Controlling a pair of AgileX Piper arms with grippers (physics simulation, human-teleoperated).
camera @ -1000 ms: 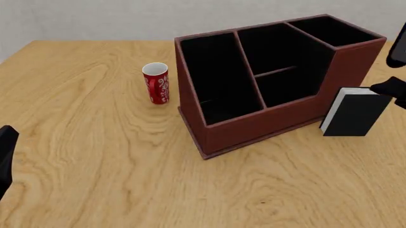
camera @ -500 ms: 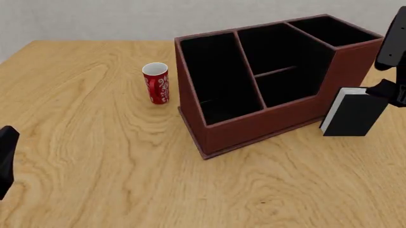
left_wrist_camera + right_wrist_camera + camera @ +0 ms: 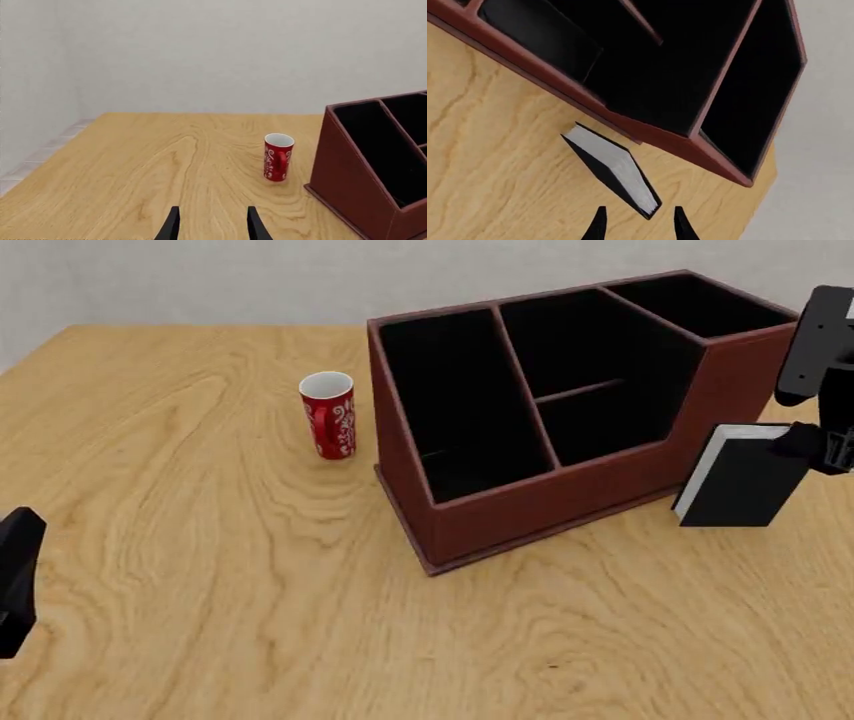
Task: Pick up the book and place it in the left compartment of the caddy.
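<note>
The thick black hardcover book with white page edges (image 3: 742, 476) stands upright on the light wooden desk (image 3: 200, 540), close against the tall end of the big reddish-brown leather-look caddy (image 3: 561, 495), not in any section of it. The right gripper (image 3: 825, 445) hangs over the book's upper corner; its jaws are spread, and in the right wrist view the gripper (image 3: 636, 226) has the near tip of the book (image 3: 614, 170) just ahead of and between the two fingertips (image 3: 599, 220), with a gap on each side. Beyond the book along those jaws lies the caddy (image 3: 647, 125) with its black-lined sections.

The left gripper (image 3: 212, 226) is low over the desk (image 3: 133, 165) with its jaws spread and nothing between them. Ahead of them and off to one side stands a small red cup with white patterning (image 3: 277, 157), and further that way rises the caddy's sloping wall (image 3: 350, 185). The large, deep, black-lined left compartment (image 3: 447, 410) is well apart from both pairs of jaws.
</note>
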